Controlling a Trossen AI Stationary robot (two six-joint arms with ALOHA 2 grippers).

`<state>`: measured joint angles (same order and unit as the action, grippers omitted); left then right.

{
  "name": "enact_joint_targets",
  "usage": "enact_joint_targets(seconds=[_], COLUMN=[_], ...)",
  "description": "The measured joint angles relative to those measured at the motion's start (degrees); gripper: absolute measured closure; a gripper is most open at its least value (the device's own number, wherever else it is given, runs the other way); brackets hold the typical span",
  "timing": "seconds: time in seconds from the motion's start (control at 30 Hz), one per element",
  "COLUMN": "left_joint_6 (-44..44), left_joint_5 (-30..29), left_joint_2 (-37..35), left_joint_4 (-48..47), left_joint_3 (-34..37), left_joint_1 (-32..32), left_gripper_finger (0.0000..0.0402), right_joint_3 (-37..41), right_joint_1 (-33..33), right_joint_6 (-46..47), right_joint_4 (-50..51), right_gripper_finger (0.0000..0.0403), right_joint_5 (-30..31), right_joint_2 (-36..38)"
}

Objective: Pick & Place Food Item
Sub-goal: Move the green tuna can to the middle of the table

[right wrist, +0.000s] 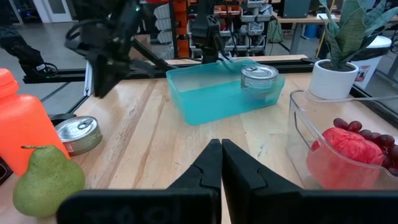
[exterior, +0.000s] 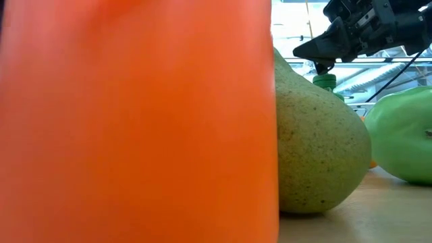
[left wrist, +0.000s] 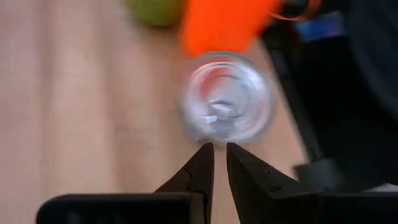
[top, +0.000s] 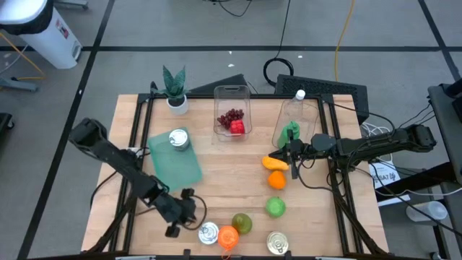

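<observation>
Food lies on the wooden table: a pear (top: pixel 242 222), a green apple (top: pixel 275 207), an orange (top: pixel 276 180) and a yellow-orange fruit (top: pixel 274 163). My left gripper (top: pixel 196 220) is shut near the front edge, slanting down beside a closed silver can (top: pixel 208 232). In the left wrist view its tips (left wrist: pixel 219 149) point toward that can (left wrist: pixel 227 99). An orange bottle (top: pixel 228 237) stands just beyond the can. My right gripper (top: pixel 289 155) is shut and held level above the table, at the right, over the yellow-orange fruit. My left gripper has its shut fingertips in the air, above and short of the silver can, coming slanting down from the table's left. They do not touch it. The can stands upright on the table.
A teal tray (top: pixel 173 162) holds another can (top: pixel 178 139). A clear tub (top: pixel 232 108) holds red food; a second clear tub (top: pixel 297 123) holds a green bottle. A potted plant (top: pixel 175 90) stands at the back left, a third can (top: pixel 278 243) at the front.
</observation>
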<state>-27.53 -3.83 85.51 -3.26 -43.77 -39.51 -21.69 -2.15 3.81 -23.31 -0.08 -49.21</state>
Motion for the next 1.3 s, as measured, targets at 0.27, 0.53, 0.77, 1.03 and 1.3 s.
enact_joint_targets(seconds=[0.27, 0.53, 0.77, 1.03, 1.3], left_joint_6=[4.96, 3.52, 2.91, 0.68, 3.84], left_joint_5=[4.45, 7.18, 8.72, 5.62, 4.71], left_joint_2=[5.49, 10.42, 13.23, 13.89, 13.78], left_joint_4=[10.74, 13.07, 14.84, 8.52, 4.37], left_joint_3=[-0.04, -0.07, -0.35, -0.46, -0.55], left_joint_1=[1.43, 3.81, 4.89, 9.00, 14.88], left_gripper_finger=[0.0351, 0.0351, 0.0351, 0.0351, 0.0351], right_joint_3=[3.16, 6.05, 6.05, 6.05, 6.05], right_joint_1=[-0.25, -0.22, -0.22, -0.22, -0.22], right_joint_6=[1.36, 1.53, 1.51, 1.36, 1.46], right_joint_4=[-5.47, -12.66, -12.66, -12.48, -12.42], right_gripper_finger=[0.0403, 0.0403, 0.0403, 0.0403, 0.0403], right_joint_5=[0.02, 0.01, 0.02, 0.02, 0.00], right_joint_2=[-0.22, -0.22, -0.22, -0.22, -0.22])
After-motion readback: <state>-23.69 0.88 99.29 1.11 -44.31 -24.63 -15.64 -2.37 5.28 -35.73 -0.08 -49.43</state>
